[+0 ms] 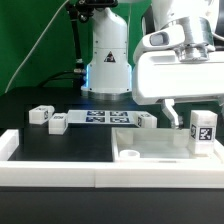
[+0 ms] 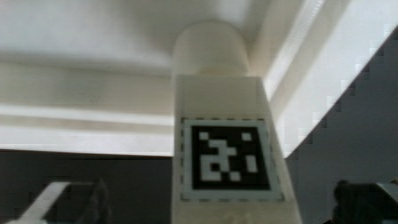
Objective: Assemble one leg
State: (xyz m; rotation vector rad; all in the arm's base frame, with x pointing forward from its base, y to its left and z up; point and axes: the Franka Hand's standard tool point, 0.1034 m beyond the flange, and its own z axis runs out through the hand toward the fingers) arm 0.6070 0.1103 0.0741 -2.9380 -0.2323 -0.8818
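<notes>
Nearest the cam in the exterior view ran the white border wall [image 1: 60, 172], then 1 square tabletop [image 1: 155, 148] lying flat just behind it, w/ a corner hole [image 1: 130, 155] showing.

The leg [image 1: 203, 131] stood upright at the tabletop's corner on the exterior view's right, w/ its tag facing the cam and its long axis vertical. I couldn't tell whether its foot was seated in a hole or just resting there.

My gripper [image 2: 210, 205] sat near its top, w/ my approach line tilted off the leg's long axis. In the wrist view the post ran straight out from between my fingers [image 2: 50, 202], its tag [image 2: 228, 155] close to them. There was a gap on either side of the post, so the jaws were prob. spread and holding nothing, though the wrist pic was too blurry to be sure. As I judged it, w/ the leg centred between the jaws, closing on it would need no sideways shift.

Farther back lay 3 spare legs [image 1: 40, 115] [image 1: 57, 122] [image 1: 147, 120], all on their sides, which made 4 legs total. 1 marker board [image 1: 100, 118] lay between them. Farthest back was the arm base [image 1: 108, 65].
</notes>
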